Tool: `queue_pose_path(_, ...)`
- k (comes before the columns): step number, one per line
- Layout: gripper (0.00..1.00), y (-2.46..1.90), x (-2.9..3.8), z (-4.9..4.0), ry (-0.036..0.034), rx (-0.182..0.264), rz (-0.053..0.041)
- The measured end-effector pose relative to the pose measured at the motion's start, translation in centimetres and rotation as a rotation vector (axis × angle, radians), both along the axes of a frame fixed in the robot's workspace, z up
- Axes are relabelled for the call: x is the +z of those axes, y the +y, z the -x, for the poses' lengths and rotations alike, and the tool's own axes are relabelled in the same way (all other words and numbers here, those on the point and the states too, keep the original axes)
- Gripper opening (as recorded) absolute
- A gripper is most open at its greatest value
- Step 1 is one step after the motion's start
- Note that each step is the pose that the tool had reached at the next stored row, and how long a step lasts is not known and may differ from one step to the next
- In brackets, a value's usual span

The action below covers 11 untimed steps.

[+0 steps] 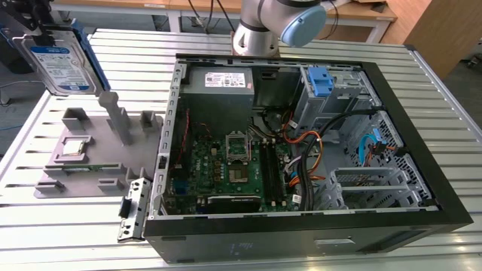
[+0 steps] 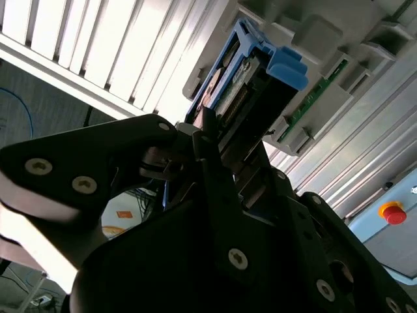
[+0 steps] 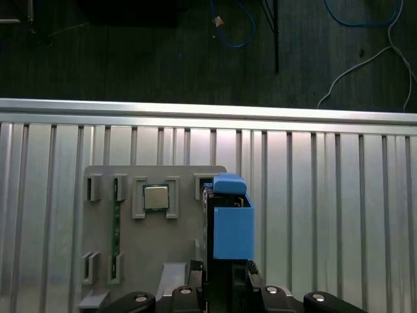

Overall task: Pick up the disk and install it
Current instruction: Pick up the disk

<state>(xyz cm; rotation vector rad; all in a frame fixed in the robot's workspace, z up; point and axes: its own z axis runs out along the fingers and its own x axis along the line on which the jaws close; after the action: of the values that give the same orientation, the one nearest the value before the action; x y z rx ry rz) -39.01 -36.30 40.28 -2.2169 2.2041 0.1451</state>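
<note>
Pinching the disk (image 1: 64,62) in the gripper (image 1: 38,25), fingers (image 2: 207,153) pressed onto its upper end, label turned outward in the exterior view. Hanging upright above the grey fixture tray (image 1: 83,164) at the exterior view's left, touching nothing else. Gripped by one end, probably to leave the blue-bracketed body free for sliding into a bay. High up, likely to clear the tray's posts. Well apart from the open computer case (image 1: 421,169) and its drive cage (image 1: 331,90) with a blue latch (image 1: 320,82). Not yet installed. Edge-on in both wrist views, above the tray and its CPU chip (image 3: 156,196).
</note>
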Motion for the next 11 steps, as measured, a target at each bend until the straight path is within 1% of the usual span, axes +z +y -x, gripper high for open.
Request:
queue_pose_path(6,0.35,0.0,1.85,0.0,0.0001,0.0,0.0001)
queue_pose_path(11,0.35,0.0,3.17,0.0,0.0,0.0,0.0)
